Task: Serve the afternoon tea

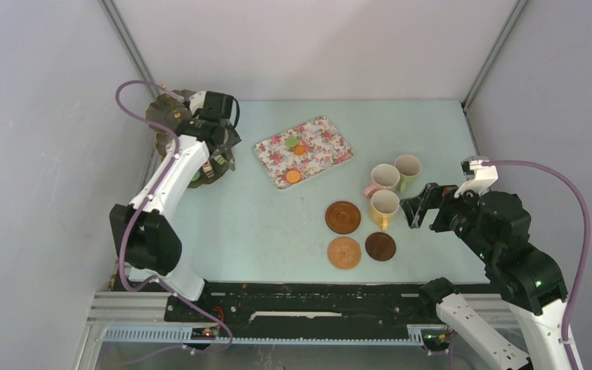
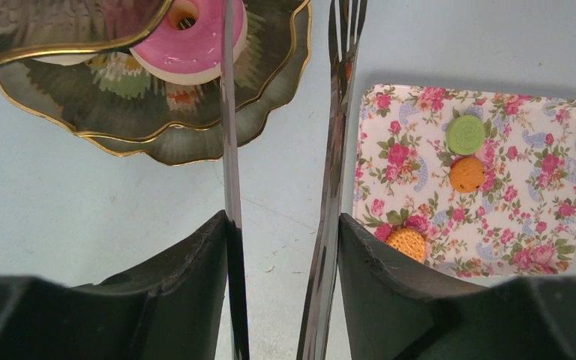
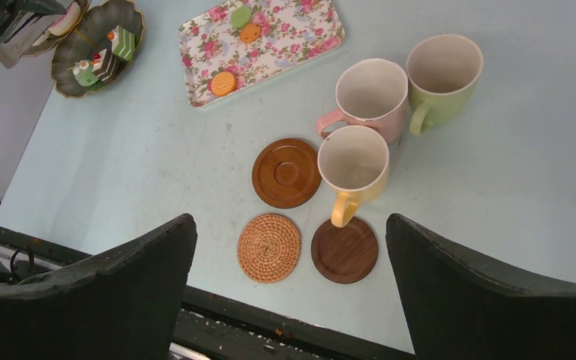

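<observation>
Stocking the stand: left gripper (image 2: 283,225) clamps the tongs (image 2: 229,112), whose tips run out of frame and are probably empty. The stand (image 2: 187,142) with a donut (image 2: 195,45) is ahead-left, and three sweets (image 2: 466,134) sit on the tray (image 2: 540,217) ahead-right. The next move calls for swinging right and nipping one. Right gripper (image 3: 289,221) gapes over mugs (image 3: 354,161) and coasters (image 3: 286,172).

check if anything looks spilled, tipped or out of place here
Nothing spilled or damaged. The yellow mug, pink mug and green mug stand upright but bunched together beside the coasters, none on one. Three sweets lie on the flowered tray.

No readable text, labels, numbers (none anywhere)
</observation>
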